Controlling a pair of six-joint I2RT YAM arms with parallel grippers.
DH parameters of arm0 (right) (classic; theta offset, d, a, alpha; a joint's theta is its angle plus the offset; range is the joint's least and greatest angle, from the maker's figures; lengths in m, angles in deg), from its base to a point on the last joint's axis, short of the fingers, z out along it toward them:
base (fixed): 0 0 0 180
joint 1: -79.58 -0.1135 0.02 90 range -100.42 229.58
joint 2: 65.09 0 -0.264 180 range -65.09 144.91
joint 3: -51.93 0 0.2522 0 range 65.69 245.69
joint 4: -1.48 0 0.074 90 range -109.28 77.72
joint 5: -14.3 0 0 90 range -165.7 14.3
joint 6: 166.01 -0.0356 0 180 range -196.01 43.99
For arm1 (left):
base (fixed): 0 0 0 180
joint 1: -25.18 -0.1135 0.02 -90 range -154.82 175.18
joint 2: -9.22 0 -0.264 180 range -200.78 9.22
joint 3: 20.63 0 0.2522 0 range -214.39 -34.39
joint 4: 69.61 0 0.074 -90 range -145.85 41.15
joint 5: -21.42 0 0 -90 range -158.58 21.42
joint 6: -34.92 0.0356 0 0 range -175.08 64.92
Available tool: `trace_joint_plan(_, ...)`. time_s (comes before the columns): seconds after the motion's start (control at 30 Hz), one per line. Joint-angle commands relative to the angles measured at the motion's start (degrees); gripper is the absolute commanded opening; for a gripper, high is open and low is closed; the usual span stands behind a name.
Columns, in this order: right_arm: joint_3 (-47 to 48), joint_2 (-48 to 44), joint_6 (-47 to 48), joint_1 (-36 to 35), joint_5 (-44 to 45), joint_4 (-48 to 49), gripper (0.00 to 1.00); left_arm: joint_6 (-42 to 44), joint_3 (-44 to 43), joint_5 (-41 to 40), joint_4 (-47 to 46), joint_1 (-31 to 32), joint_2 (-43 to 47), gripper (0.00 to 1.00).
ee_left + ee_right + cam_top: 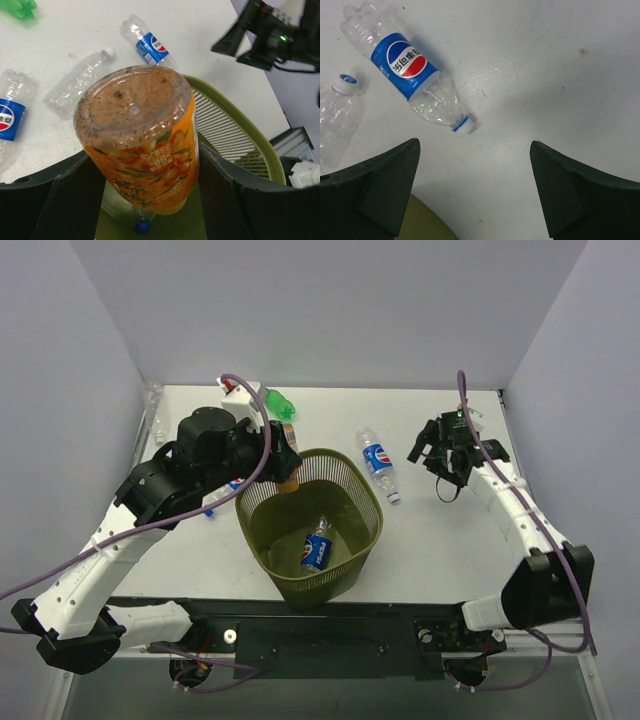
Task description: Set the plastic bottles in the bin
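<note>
My left gripper (286,472) is shut on the orange bottle (289,483) and holds it cap-down over the far left rim of the olive mesh bin (322,590). In the left wrist view the orange bottle (145,145) sits between my fingers (50,205) above the bin (250,131). One Pepsi bottle (317,545) lies inside the bin. Another Pepsi bottle (379,463) lies on the table right of the bin and also shows in the right wrist view (405,62). The green bottle (277,403) lies at the back. My right gripper (445,458) is open and empty above the table (475,190).
More bottles lie left of the bin: a clear one (80,82) and a Pepsi one (10,116), partly under my left arm (215,502). Another clear bottle (335,117) lies beside the Pepsi bottle. White walls enclose the table on three sides.
</note>
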Motion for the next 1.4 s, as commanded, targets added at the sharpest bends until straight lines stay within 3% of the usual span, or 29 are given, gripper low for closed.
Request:
trace_joint_plan(0.0,2.3,11.7,2.2,-0.1,-9.1,10.6,0.85,-0.8,1.1,3.9,1.4,2.2,0.7,0.50)
trace_joint_plan(0.1,7.9,20.9,5.5,-1.9,-8.7,10.1,0.85,-1.3,1.7,3.4,2.6,2.8,-0.7,0.84)
trace_joint_plan(0.17,11.4,25.1,7.8,-2.7,-8.4,9.4,0.85,-1.5,1.2,1.8,3.5,3.0,-1.1,0.95)
trace_joint_plan(0.53,24.7,42.0,14.0,-5.8,-10.3,5.2,0.85,-2.3,-4.8,-6.4,8.0,2.9,-1.0,0.97)
trace_joint_plan(0.67,24.8,43.9,13.2,-5.8,-10.8,5.2,0.84,-4.7,-3.6,-3.3,7.3,-4.9,2.4,0.97)
trace_joint_plan(0.77,24.3,44.3,12.3,-5.6,-11.0,5.0,0.74,-5.8,-0.9,2.9,5.6,-16.5,5.3,0.97)
trace_joint_plan(0.8,24.1,44.0,11.6,-5.3,-11.5,4.8,0.68,-6.2,-0.2,3.9,5.6,-18.6,6.1,0.97)
trace_joint_plan(0.83,23.2,43.6,9.6,-4.6,-12.0,4.9,0.50,-7.1,0.2,5.0,6.3,-22.8,6.0,0.97)
trace_joint_plan(0.93,19.1,39.1,5.1,-3.0,-14.8,7.5,0.33,-8.3,0.4,8.8,8.2,-29.6,4.4,0.97)
trace_joint_plan(0.97,16.4,37.6,3.6,-2.4,-14.9,8.4,0.21,-8.7,0.9,9.5,8.5,-31.5,3.6,0.97)
trace_joint_plan(1.17,11.5,24.1,1.5,-2.1,-9.0,6.5,0.16,-7.2,5.0,15.1,6.6,-42.0,1.5,0.97)
trace_joint_plan(1.27,11.3,13.9,1.8,-2.0,-5.6,4.2,0.16,-6.1,7.2,20.0,5.8,-51.1,0.6,0.97)
trace_joint_plan(1.37,12.8,5.2,2.0,-2.2,0.3,1.6,0.17,-4.1,10.5,20.4,4.9,-54.5,-0.8,0.97)
